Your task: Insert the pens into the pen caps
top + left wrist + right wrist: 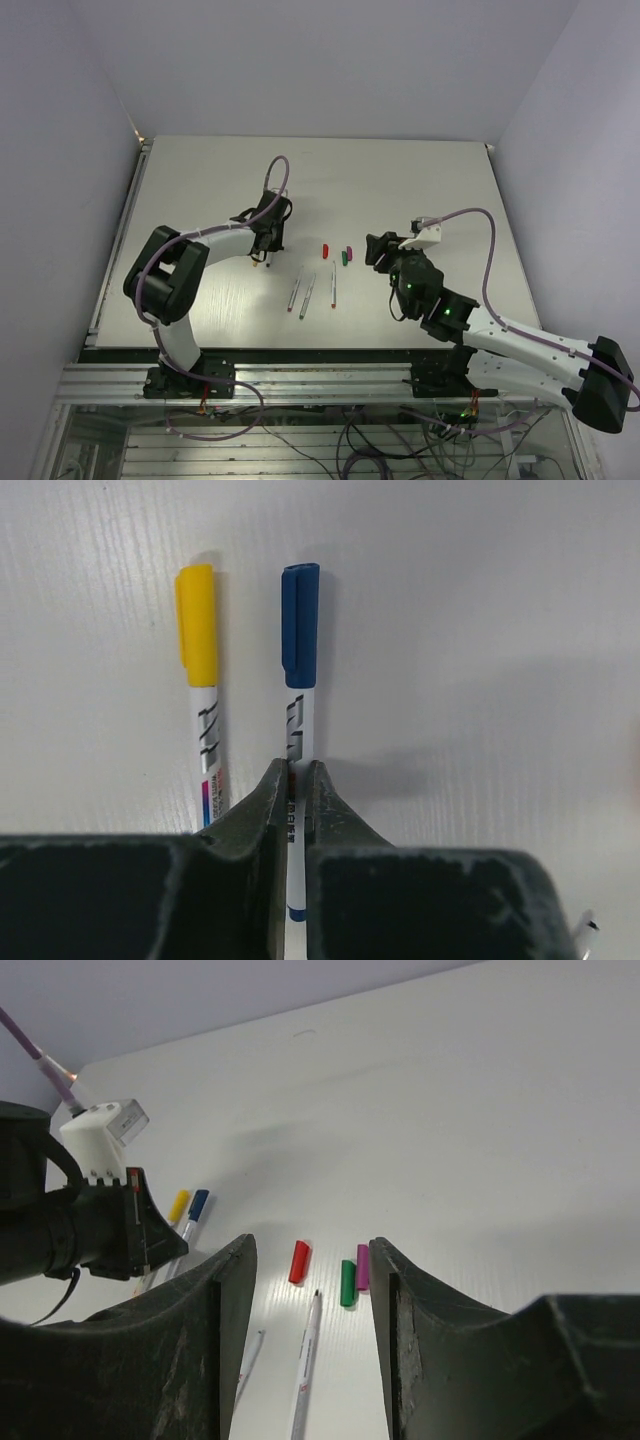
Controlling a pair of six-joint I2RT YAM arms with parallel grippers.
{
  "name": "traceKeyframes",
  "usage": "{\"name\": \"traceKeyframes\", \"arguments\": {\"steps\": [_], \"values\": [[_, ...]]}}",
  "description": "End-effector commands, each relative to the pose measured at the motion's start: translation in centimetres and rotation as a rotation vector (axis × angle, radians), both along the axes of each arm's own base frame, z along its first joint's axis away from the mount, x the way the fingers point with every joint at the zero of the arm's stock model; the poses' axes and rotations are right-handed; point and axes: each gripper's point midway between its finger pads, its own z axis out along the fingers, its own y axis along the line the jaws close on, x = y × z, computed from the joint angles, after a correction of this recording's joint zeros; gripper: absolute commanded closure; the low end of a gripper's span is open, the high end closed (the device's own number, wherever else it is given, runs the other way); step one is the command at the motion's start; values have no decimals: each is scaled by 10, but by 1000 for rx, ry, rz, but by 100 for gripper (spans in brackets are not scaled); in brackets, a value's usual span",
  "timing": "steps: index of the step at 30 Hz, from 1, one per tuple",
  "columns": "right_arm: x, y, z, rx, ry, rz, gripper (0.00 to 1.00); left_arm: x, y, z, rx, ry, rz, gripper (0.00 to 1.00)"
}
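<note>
The white, faintly grained flat table carries everything. Well left of the short red plastic cap, the black left gripper pinches the white printed barrel of a slim blue-capped marker pen lying just beside a yellow-capped marker pen, so two pens look finished. The black right gripper hovers near the red cap, fingers half apart and holding nothing. Toward the arm bases from that cap lie three bare thin grey pens; right of it sit a green cap and a purple cap, side by side. The next move probably calls for letting go, then lining up a smooth round barrel with a tiny cap

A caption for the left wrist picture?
Left pincer shut on a blue-capped pen, yellow-capped pen lying alongside.
</note>
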Motion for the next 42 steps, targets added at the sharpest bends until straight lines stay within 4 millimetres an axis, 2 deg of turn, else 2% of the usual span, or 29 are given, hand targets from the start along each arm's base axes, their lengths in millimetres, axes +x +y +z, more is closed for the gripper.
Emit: {"name": "traceKeyframes", "arguments": {"steps": [1,7,13,22,26,30,37,42], "values": [[0,1,-8,1,21,1,52,11,12,4,32,-13,57,85],[0,6,-11,-8,27,20,51,14,9,10,1,-19,46,75],[1,7,-13,-26,32,21,50,16,0,30,-58,-49,26,67],[2,3,-12,-29,25,3,47,14,-10,72,-143,-118,-9,64],[4,-2,-11,-38,27,-27,47,7,-12,85,-177,-136,-30,65],[7,-7,-16,-56,54,-61,47,-13,-18,88,-226,-138,-73,65],[15,-19,-25,-35,90,-87,48,-70,-28,78,-201,-106,-155,61],[26,-31,-39,25,156,-85,50,-101,-40,74,-216,-81,-209,59]]}}
